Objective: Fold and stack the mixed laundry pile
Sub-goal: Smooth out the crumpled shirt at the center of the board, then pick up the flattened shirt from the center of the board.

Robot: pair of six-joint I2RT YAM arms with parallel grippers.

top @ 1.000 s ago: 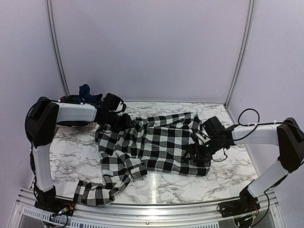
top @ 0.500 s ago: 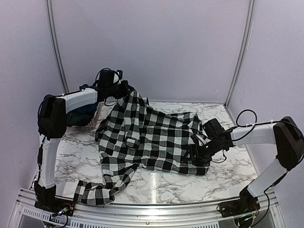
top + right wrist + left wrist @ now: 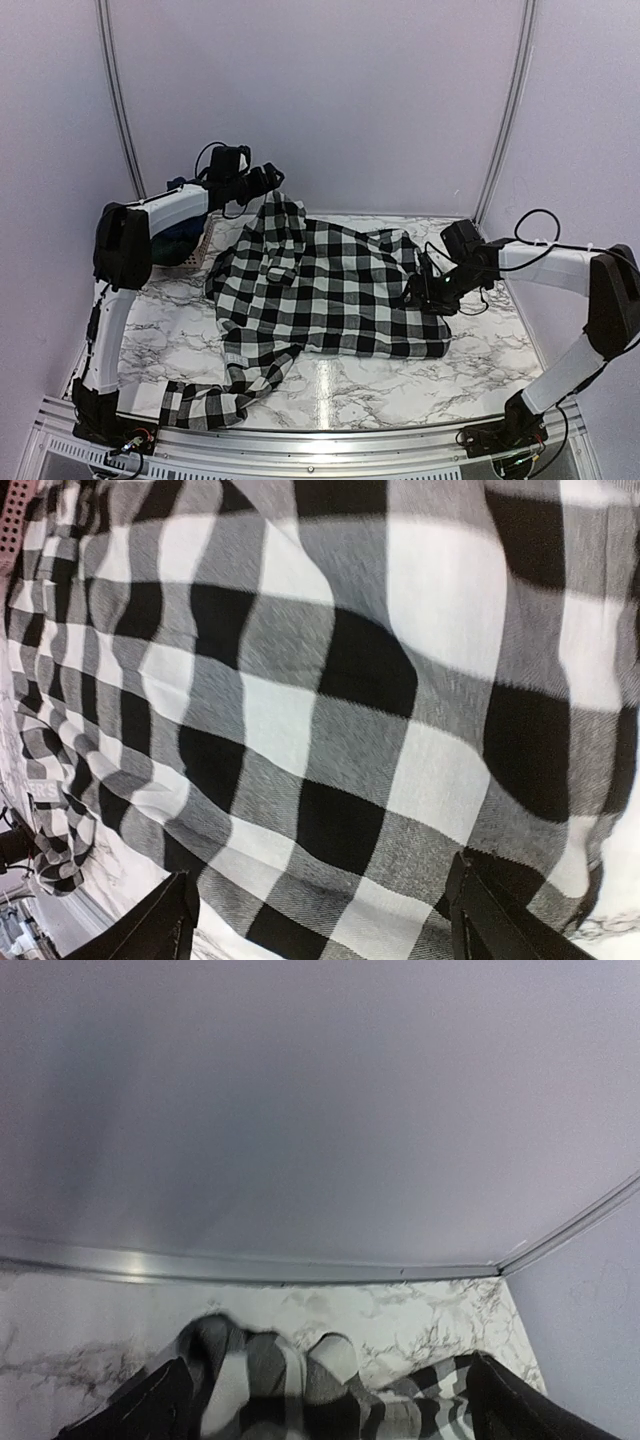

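The black-and-white check shirt [image 3: 330,290] lies spread over the marble table [image 3: 350,385]. One sleeve [image 3: 200,405] trails to the front left edge. My left gripper [image 3: 268,178] hangs raised at the back left, open, just above the shirt's bunched top edge [image 3: 282,208]. In the left wrist view its fingers [image 3: 150,1410] stand wide apart with blurred check cloth [image 3: 250,1380] below them. My right gripper [image 3: 422,290] sits at the shirt's right edge. It is open, low over flat check cloth [image 3: 300,680], its fingers [image 3: 480,910] apart.
A basket [image 3: 203,245] at the back left corner holds dark garments [image 3: 178,238], partly behind my left arm. The enclosure's walls and metal rails [image 3: 500,130] close in the back and sides. Cables loop off the right arm [image 3: 530,225].
My left gripper lifted the shirt's upper left edge up and back, then opened, and that edge is dropping. My right gripper shifted back and right, and the shirt lies flatter.
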